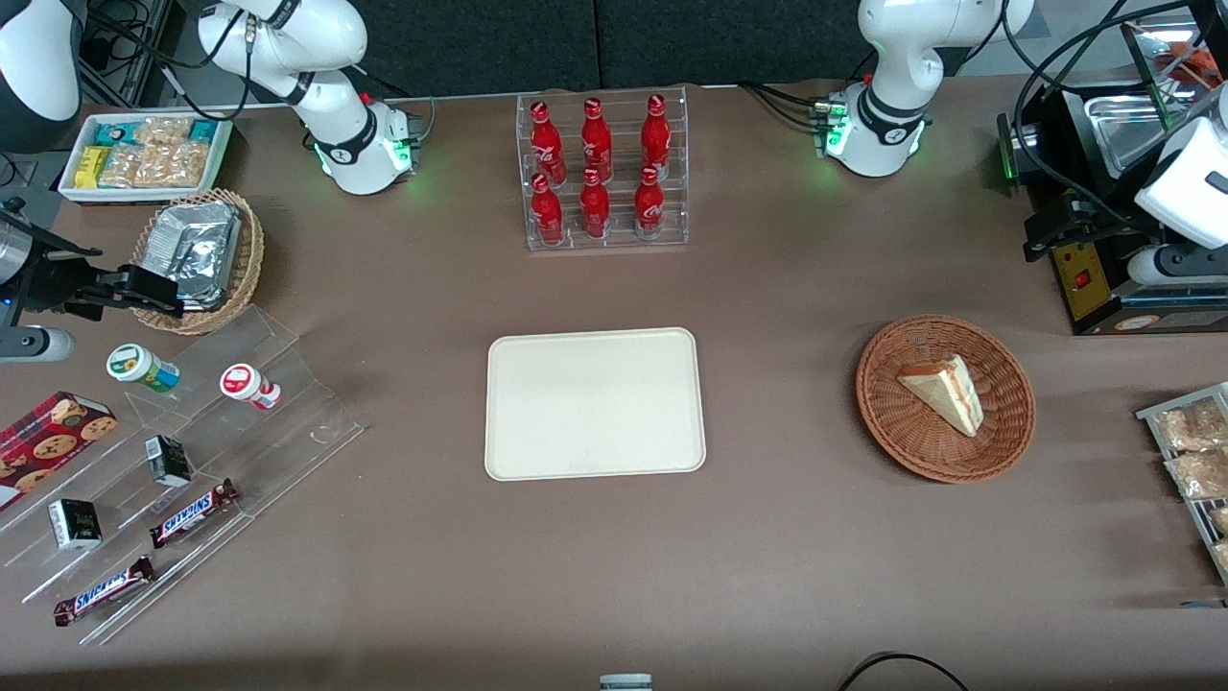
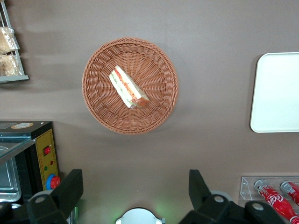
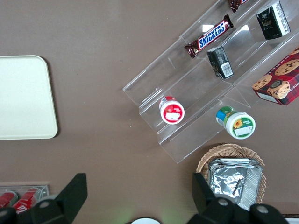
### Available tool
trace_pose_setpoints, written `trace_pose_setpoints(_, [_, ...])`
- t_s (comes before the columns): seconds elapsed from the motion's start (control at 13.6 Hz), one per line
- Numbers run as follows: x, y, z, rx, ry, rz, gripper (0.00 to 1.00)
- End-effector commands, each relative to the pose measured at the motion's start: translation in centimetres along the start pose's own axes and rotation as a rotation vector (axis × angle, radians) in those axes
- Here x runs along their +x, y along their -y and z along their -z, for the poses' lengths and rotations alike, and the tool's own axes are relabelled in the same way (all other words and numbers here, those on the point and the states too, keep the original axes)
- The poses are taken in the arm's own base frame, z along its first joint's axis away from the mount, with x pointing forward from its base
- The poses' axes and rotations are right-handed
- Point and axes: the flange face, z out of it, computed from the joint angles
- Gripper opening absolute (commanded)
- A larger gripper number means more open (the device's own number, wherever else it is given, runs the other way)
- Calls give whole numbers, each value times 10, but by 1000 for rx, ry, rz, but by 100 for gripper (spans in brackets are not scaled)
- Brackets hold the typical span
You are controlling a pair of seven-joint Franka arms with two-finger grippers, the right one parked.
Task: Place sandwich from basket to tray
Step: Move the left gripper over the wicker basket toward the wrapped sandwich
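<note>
high above the table, the claw (image 2: 133, 189) of the working arm hangs with its two dark fingers (image 2: 70, 186) spread wide apart and nothing between them. in the front view this claw's dark fingers can be made out by the arm's white body at the working arm's end of the table

straight beneath the claw lies bare brown table (image 2: 210, 70). the basket (image 2: 96, 109), round and woven in reddish-brown wicker, sits a little way out from the claw's open span, well below it and not touching it. the sandwich (image 2: 127, 87) lies in the basket, near its middle, with its red-orange filling stripe facing up between the two bread slices; in the front view the sandwich (image 1: 945, 392) points its narrow tip toward the tray. no finger touches it or the wicker

further out from the claw, past the basket and toward the parked arm's end, the cream tray (image 1: 595, 403) lies flat on the table, well apart from the basket (image 1: 902, 432), with nothing on it. the wrist camera catches only one rounded edge of the tray (image 2: 278, 93)

farther from the front camera than the tray stands a clear rack (image 1: 604, 173) of red bottles (image 1: 596, 139). beside the claw, a black machine with a yellow panel (image 2: 46, 156) stands at the working arm's end
</note>
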Motion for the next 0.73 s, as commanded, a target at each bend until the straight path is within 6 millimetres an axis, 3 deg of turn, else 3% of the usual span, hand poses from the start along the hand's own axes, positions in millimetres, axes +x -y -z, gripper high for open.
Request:
trace_pose_setpoints(0.0, [-1,-3,5,-9,-3,-18,100])
trace_pose_setpoints(0.37, [12,9,-10,52,12,53,100])
trace_pose_setpoints(0.66, [39,28,-45,54,41,172,100])
